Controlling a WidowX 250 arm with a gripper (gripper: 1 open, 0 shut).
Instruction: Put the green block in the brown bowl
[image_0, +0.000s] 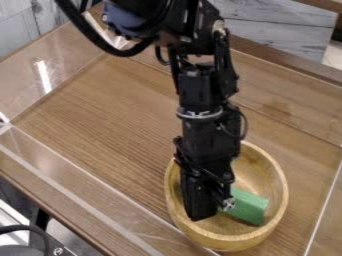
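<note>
Trouble could come when the black arm (207, 115) lifts. Its pincer (206, 205) is squeezed shut, down in the brown bowl (273, 167), and I can't tell if it pinches the green block (247, 205). The block lies inside, by the pincer. If it sticks or catches, it could get dragged out. A bump on the rim could tip the bowl.

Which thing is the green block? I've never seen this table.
On the wooden table, find the big round brown bowl beneath the black arm. The green block lies inside, beside the hand, the only bright green thing there.
</note>
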